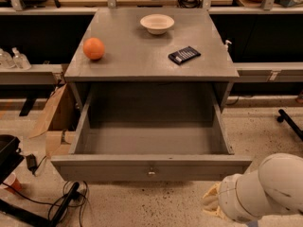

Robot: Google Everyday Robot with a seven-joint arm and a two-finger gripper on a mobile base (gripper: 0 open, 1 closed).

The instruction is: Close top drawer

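Note:
The top drawer (151,167) is a wide grey wooden drawer pulled far out of the grey cabinet (151,51). Its deep inside is empty. Its flat front faces me with one small round metal knob (151,172) at the centre. My gripper (211,205) is at the bottom right of the camera view, below the right part of the drawer front, apart from it. Only a pale yellowish tip shows beside the large white arm housing (265,193).
On the cabinet top lie an orange (93,48), a white bowl (157,23) and a dark packet (184,55). A cardboard box (52,117) stands left of the cabinet. Cables and a black stand (47,207) lie on the floor at the lower left.

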